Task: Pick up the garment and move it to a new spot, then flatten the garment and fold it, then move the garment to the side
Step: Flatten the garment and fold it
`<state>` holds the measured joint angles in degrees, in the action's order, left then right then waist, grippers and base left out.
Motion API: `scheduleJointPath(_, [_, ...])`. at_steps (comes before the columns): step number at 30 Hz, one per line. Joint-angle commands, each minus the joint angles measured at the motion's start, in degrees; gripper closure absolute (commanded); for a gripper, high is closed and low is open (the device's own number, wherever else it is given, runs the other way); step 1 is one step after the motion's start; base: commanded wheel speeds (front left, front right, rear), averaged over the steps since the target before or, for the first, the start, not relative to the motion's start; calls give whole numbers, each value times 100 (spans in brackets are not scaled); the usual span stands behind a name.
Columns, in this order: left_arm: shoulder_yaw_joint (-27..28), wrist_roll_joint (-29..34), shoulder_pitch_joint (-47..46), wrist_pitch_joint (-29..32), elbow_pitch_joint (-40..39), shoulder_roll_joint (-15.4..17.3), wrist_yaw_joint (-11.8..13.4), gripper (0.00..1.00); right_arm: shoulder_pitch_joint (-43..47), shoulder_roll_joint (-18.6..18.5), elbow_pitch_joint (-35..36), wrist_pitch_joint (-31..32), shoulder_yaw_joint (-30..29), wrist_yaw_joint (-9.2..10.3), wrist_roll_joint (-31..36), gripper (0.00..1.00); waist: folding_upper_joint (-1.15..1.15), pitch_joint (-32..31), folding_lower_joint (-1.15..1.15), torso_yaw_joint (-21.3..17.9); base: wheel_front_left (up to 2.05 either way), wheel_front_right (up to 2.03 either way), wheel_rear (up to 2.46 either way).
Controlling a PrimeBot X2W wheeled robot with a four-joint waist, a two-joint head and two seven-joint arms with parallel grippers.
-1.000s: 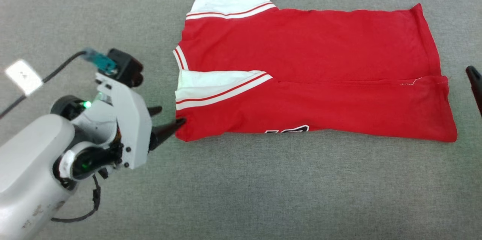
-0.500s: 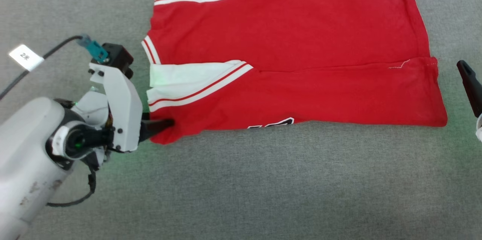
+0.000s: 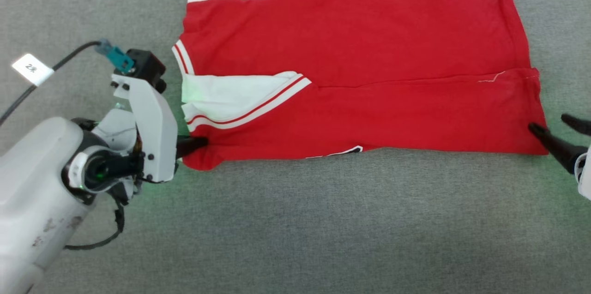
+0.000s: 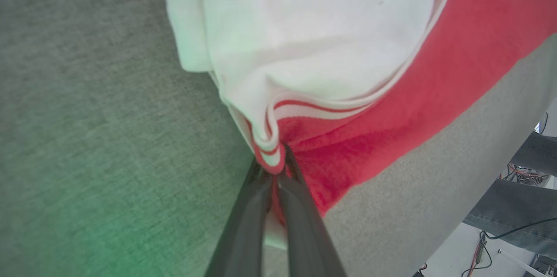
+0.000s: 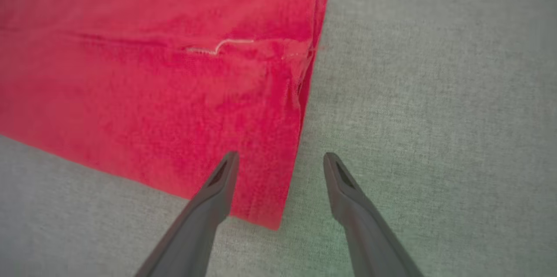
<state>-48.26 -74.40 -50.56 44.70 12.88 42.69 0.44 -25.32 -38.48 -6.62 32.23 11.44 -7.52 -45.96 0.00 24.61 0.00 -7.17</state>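
The garment (image 3: pixel 360 54), a red shirt with white sleeves and striped trim, lies folded lengthwise on the grey surface, with only a sliver of its black lettering showing at the near fold. My left gripper (image 3: pixel 203 141) is shut on the garment's near-left corner; the left wrist view shows the dark fingers pinching the striped sleeve trim and red cloth (image 4: pixel 272 159). My right gripper (image 3: pixel 547 127) stands open at the garment's near-right corner (image 5: pixel 261 172), one fingertip over the red cloth and the other over bare grey surface beside the hem.
Grey fabric surface (image 3: pixel 295 229) stretches wide toward me. A cable with a white tag (image 3: pixel 31 69) trails from the left wrist. In the left wrist view, a person's legs in grey trousers (image 4: pixel 513 216) stand beyond the surface edge.
The left gripper has closed on the garment's near-left corner. The right gripper has come in from the right edge to the near-right corner. The camera tilted down early on.
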Motion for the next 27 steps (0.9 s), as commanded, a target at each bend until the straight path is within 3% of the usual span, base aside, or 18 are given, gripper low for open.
scheduleJointPath(1, [-165, 32, 135, 11, 21, -161, -49, 100, -115, -89, 27, 328, 108, 6, -31, 0, 0, 21, 0, 50, 0, 0, 0])
scheduleJointPath(6, [-185, 107, 60, -61, -3, -298, -107, 100, -428, -75, -151, 1136, 196, 6, 41, 0, 0, 128, 0, 159, 0, 0, 0])
scheduleJointPath(11, [-208, 166, 12, -156, 49, -419, -171, 100, -582, 67, -602, 1504, 271, 6, 299, 0, 0, 201, 0, 299, 0, 0, 0])
scheduleJointPath(12, [-211, 176, 5, -179, 73, -437, -183, 100, -573, 100, -654, 1559, 322, 6, 291, 20, 0, 201, 0, 320, 0, 0, 0])
scheduleJointPath(13, [-206, 165, 5, -214, 96, -466, -198, 100, -568, 131, -685, 1585, 355, 6, 255, 56, 0, 195, 0, 342, 0, 0, 0])
scheduleJointPath(14, [-196, 162, 11, -249, 116, -490, -227, 100, -556, 163, -711, 1584, 348, 6, 217, 84, 0, 182, 0, 361, 0, 0, 0])
scheduleJointPath(15, [-190, 168, 22, -287, 138, -507, -238, 100, -535, 183, -721, 1560, 342, 6, 195, 100, 0, 162, 0, 376, 0, 0, 0])
scheduleJointPath(20, [-134, 152, 223, -518, 136, -446, -319, 100, -390, 153, -718, 1404, 225, 5, 149, 100, 0, -37, 0, 393, 0, 0, 0])
scheduleJointPath(27, [0, -4, 756, -732, -487, 67, -292, 100, 52, -117, -467, 1351, -52, 6, -52, 100, 0, -350, 0, 394, 0, 0, 0])
